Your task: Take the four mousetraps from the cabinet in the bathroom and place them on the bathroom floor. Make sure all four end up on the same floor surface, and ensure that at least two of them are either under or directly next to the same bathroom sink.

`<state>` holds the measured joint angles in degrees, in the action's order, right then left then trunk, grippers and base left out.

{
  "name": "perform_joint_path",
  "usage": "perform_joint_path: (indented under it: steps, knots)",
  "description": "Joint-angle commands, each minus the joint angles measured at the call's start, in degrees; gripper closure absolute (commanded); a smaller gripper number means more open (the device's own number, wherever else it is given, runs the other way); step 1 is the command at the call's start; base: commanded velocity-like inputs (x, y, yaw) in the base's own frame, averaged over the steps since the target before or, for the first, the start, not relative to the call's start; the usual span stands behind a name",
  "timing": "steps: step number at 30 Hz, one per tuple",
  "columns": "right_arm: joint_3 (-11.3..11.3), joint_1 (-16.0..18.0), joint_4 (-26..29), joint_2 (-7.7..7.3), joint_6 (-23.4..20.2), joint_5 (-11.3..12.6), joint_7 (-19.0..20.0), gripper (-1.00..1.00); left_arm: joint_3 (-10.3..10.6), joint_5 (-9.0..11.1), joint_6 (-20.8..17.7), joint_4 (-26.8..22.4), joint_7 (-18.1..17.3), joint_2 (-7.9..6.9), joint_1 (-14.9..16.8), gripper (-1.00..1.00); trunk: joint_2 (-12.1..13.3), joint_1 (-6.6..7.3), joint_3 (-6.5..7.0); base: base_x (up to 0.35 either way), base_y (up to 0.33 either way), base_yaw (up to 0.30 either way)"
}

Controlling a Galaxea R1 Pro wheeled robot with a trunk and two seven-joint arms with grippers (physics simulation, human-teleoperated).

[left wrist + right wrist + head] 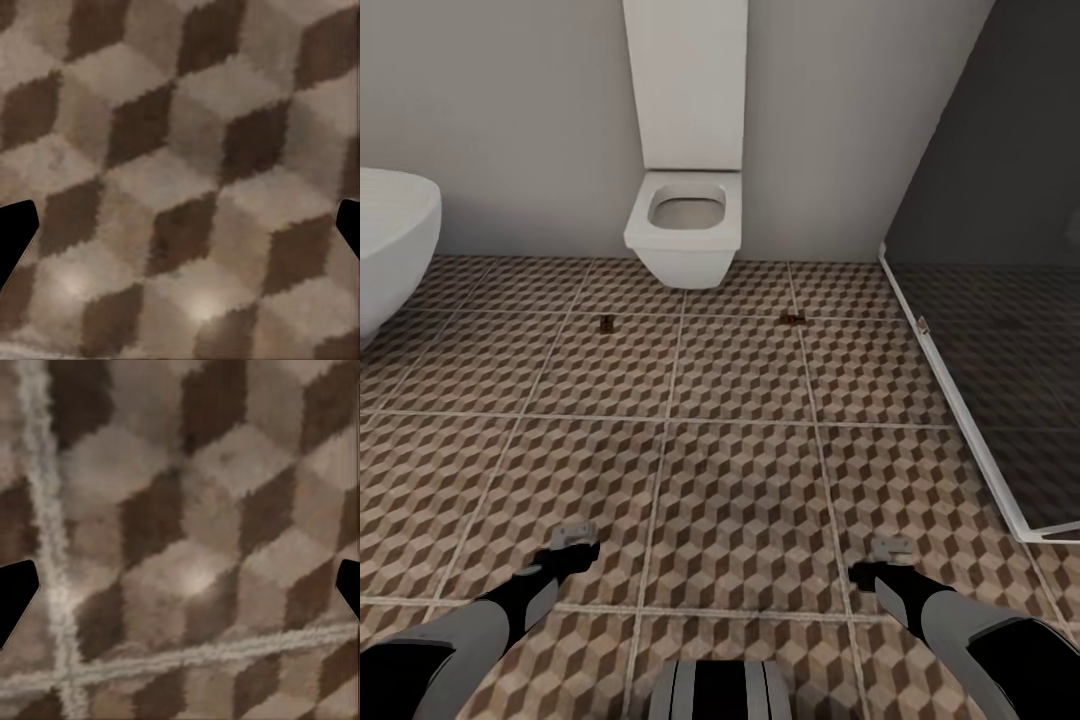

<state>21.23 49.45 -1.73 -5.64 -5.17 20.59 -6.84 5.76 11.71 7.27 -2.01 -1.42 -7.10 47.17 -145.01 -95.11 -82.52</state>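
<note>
Brown-and-beige cube tiling is spreading across the whole bathroom floor in front of you, and 2 of the mousetraps are already lying on it. You are looking at one mousetrap just ahead of the wall-hung toilet, toward its left, and a second mousetrap toward its right, both near a grout line and well apart from each other. Whether either counts as next to a sink is unclear: a white basin edge is showing at far left, well apart from the nearer trap. A dark glass shower screen is closing off the right side.

You are holding both arms low and forward over bare tile. Your left gripper is carrying nothing; its wrist camera is showing dark fingertips spread to the frame edges with only pattern between them, so it is released. Your right gripper is reading the same: fingertips wide apart, nothing between them, grout lines crossing below.

Judging progress: 2 traps are placed, 2 are not accounted for here, and the cabinet is somewhere outside these frames. You are likely facing a return trip for the remaining 2, plus a check that 2 are ending up beside or under 1 sink.
</note>
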Motion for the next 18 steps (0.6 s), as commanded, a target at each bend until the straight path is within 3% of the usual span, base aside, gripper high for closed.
perform_joint_path:
  steps: [1, 18]
  knots:
    - [0.5, 0.0, 0.0, 0.01, -0.2, 0.4, -0.1, -1.00, 0.5, 0.6, 0.2, 0.1, -0.2, -0.01, 0.0, -1.00, 0.0, 0.03, 0.20, 0.000, 0.000, 0.000]
    - [0.5, 0.0, 0.0, 0.01, -0.2, 0.4, -0.1, -1.00, 0.5, 0.6, 0.1, 0.1, -0.2, -0.01, 0.0, -1.00, 0.2, 0.47, 3.96, 0.000, 0.000, 0.000]
